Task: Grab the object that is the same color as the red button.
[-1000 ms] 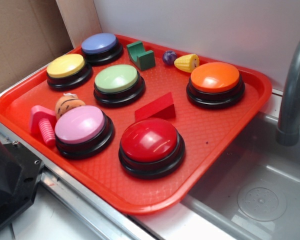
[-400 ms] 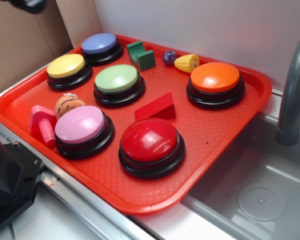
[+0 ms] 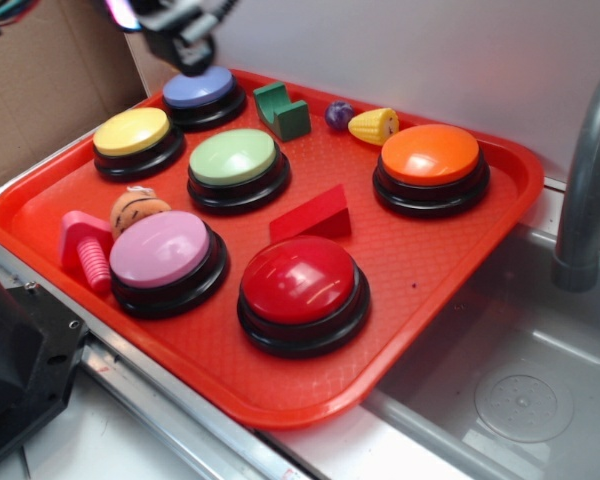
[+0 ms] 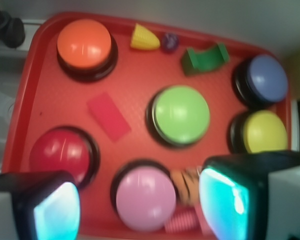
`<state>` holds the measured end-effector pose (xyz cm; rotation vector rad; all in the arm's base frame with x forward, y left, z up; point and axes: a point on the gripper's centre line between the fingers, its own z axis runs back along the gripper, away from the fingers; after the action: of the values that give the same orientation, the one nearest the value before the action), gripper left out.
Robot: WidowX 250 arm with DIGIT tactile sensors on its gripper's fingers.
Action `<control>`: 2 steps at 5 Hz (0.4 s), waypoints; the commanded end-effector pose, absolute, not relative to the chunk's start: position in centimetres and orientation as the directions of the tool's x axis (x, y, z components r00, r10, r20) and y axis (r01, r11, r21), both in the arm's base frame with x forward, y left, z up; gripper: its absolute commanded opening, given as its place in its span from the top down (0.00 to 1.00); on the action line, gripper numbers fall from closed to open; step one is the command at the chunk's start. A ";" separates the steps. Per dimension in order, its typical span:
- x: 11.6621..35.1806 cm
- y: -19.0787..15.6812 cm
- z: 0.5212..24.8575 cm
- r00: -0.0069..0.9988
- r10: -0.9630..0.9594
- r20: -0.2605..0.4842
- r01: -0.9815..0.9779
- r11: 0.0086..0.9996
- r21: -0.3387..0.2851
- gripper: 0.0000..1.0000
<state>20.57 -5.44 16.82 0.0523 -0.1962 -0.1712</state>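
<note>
Red tray (image 3: 450, 260) carries the red wedge block (image 3: 313, 213) between the green button (image 3: 234, 158) and the red button (image 3: 300, 282), long axis diagonal, well forward-right of the gripper (image 3: 185, 40), which hovers wide open and empty above the blue button (image 3: 201, 88).

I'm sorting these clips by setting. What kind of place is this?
Likely a toy kitchen mock-up for robot tests: a grey sink basin with a faucet, and beside it a red tray of coloured dome buttons and toy food such as the corn.
</note>
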 end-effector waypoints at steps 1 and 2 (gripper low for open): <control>25.1 -8.0 13.0 0.923 -0.298 0.243 0.285 0.954 0.090 0.00; 26.6 -9.1 10.6 0.887 -0.356 0.293 0.353 0.933 0.066 0.00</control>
<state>26.23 -8.76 9.55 0.0110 -0.2708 -0.3632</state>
